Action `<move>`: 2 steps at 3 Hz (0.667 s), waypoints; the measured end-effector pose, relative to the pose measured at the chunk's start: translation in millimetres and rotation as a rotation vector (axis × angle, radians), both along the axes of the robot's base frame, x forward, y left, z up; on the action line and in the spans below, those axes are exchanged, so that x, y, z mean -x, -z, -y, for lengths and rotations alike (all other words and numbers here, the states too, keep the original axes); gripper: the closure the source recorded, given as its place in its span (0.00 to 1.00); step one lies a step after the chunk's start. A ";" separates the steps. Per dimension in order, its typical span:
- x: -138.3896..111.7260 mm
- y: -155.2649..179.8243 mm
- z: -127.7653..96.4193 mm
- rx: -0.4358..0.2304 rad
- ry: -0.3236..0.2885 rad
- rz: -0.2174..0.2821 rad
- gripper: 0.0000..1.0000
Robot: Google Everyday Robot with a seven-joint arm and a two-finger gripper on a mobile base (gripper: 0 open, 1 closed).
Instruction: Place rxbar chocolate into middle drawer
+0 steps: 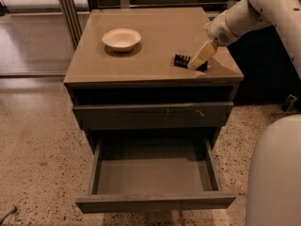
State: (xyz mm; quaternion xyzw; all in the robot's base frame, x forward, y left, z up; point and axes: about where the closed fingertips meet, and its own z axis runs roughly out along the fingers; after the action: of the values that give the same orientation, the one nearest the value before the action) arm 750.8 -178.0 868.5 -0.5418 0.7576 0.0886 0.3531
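Observation:
The rxbar chocolate, a small flat black bar with white markings, lies on the cabinet top near its right front corner. My gripper comes down from the upper right and rests over the bar's right half, hiding it. The bar lies flat on the top. The middle drawer is pulled wide open below. Its grey inside holds nothing.
A white bowl stands on the cabinet top at the left. A shut grey drawer front with pale scratches sits above the open drawer. My white arm fills the lower right. Metal posts stand behind, at the left.

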 end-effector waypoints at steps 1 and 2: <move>-3.3 0.1 -1.3 -0.001 0.000 0.002 0.00; -1.8 2.9 2.5 -0.007 0.018 -0.003 0.00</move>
State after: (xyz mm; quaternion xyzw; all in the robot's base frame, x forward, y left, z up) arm 752.6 -180.5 865.6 -0.5337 0.7626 0.0891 0.3547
